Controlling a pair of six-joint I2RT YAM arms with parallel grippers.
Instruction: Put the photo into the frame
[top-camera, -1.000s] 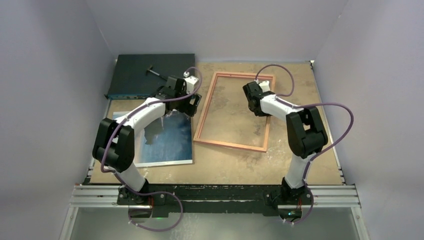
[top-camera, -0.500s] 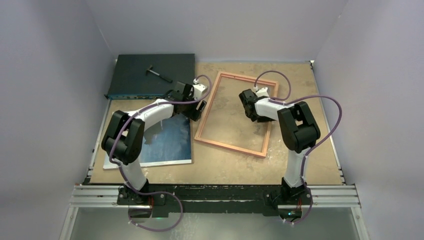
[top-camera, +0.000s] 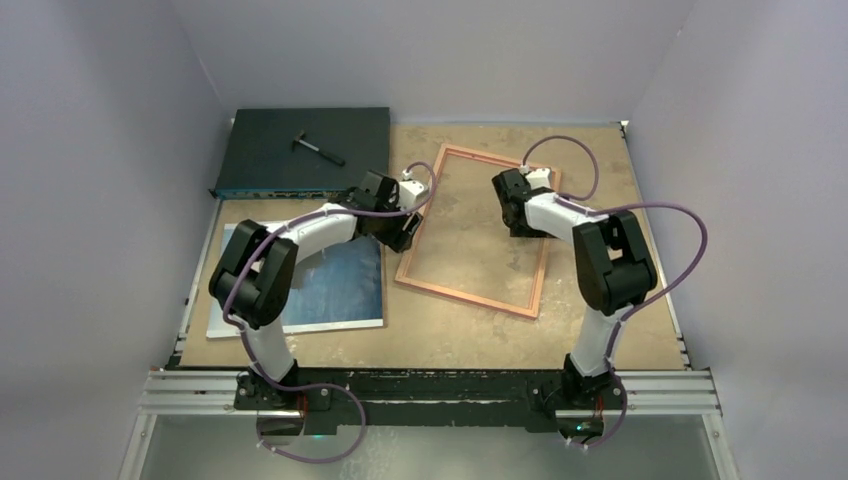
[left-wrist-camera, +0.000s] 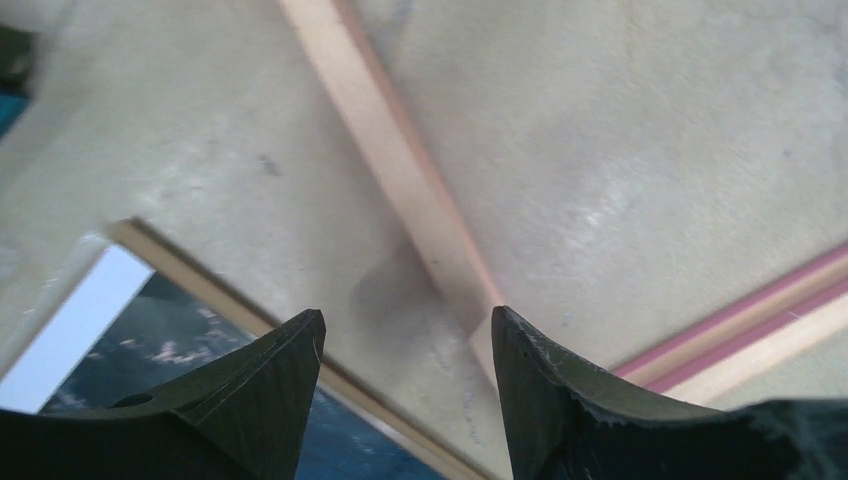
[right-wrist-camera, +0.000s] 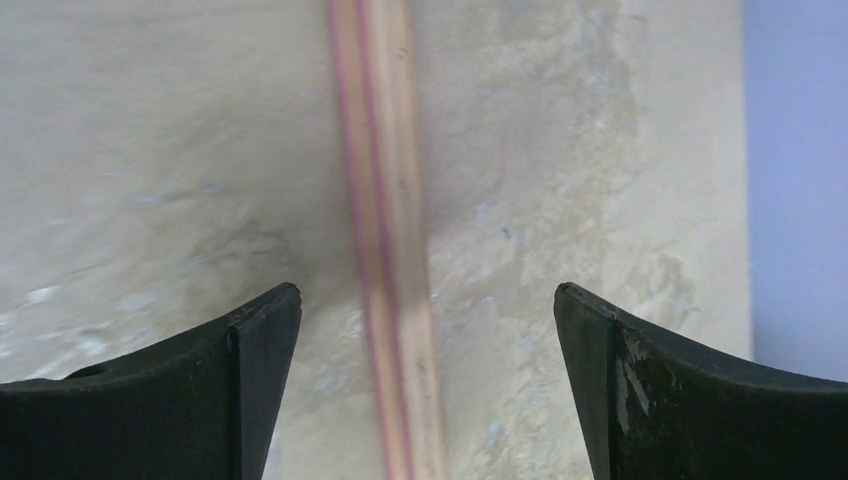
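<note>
Your left gripper (left-wrist-camera: 405, 315) is unclenched, its jaws standing partly apart with nothing clamped between them; it hangs low over the near left corner of the frame (top-camera: 466, 299), and the wrist view shows the frame's left rail running down into the gap and ending close against the inner side of the right-hand finger (left-wrist-camera: 540, 380), though you cannot tell whether it touches. Your right gripper (right-wrist-camera: 426, 290) is spread wide and holds nothing: it straddles the frame's right rail, which runs blurred up the middle of the gap, apart from both fingers. The frame lies flat on the table (top-camera: 600, 300), skewed so that its long sides lean to the right towards the far end, with its far left corner well apart from the dark box (top-camera: 270, 150) that carries a small tool (top-camera: 318, 148). Only a narrow strip of table separates the frame's left rail from the photo (top-camera: 335, 285), while to the right of the frame you have a wider band of bare surface up to the table edge, and more along the near side. The photo lies picture side up at the near left, dark blue with white streaks and a pale border, the left arm crossing above its far part. In the left wrist view a tan board edge (left-wrist-camera: 200, 278) shows just beyond the photo's corner.
</note>
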